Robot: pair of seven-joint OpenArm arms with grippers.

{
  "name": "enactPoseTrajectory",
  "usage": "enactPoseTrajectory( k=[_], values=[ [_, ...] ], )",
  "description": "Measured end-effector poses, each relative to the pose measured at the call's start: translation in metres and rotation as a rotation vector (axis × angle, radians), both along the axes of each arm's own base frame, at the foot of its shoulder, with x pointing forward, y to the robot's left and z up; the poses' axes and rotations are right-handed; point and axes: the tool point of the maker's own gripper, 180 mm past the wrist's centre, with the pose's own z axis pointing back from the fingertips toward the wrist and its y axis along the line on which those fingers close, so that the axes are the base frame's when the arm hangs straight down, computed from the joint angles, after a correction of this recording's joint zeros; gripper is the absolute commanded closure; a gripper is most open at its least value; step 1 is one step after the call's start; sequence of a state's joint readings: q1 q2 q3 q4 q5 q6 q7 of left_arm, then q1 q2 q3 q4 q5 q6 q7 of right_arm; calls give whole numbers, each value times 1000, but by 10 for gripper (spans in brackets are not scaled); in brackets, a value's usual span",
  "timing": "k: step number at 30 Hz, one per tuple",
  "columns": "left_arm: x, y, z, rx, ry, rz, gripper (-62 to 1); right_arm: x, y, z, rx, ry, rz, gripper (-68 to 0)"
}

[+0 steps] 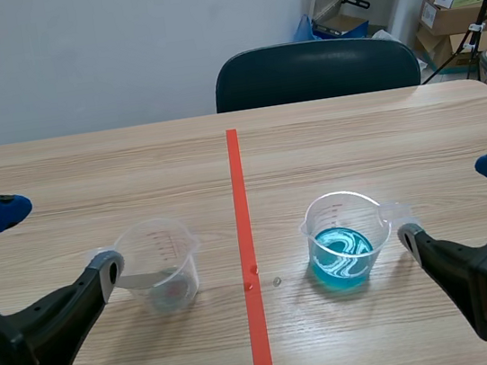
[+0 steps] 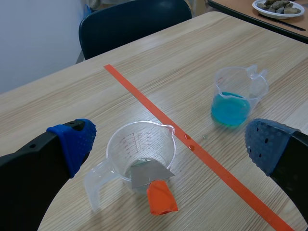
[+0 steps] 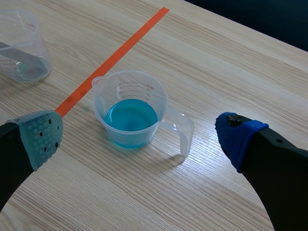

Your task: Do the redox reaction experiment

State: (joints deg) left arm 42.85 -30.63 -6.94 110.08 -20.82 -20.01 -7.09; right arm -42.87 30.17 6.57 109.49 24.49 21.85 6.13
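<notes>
Your left claw (image 1: 57, 240) is hanging released at the lower left of the scene view, and the clear cup (image 1: 159, 262) is sitting just ahead of it, between its spread fingers. The grey strip (image 2: 147, 174) is leaning inside that cup, its long axis pointing back toward the claw with the orange end over the near rim, so this arm is looking the nearer for the pick. Your right claw (image 1: 455, 201) is also hanging released, bracketing the blue cup (image 1: 342, 241) right of the tape line (image 1: 245, 237).

Red scale marks on the left cup (image 2: 137, 140) and the right cup (image 3: 134, 89); figures too small to read; no other text legible.
</notes>
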Motion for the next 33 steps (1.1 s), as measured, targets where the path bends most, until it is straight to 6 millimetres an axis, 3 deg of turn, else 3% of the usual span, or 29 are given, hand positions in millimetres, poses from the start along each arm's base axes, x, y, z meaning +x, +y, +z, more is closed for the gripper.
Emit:
enactPoseTrajectory(
  k=[20, 33],
  values=[
    [0, 9, -5, 16, 14, 57, -623, 0, 0, 0, 0, 0, 0, -679],
    [-55, 40, -35, 36, 191, 155, -623, 1, 3, 2, -23, -23, 31, -679]
  ],
)
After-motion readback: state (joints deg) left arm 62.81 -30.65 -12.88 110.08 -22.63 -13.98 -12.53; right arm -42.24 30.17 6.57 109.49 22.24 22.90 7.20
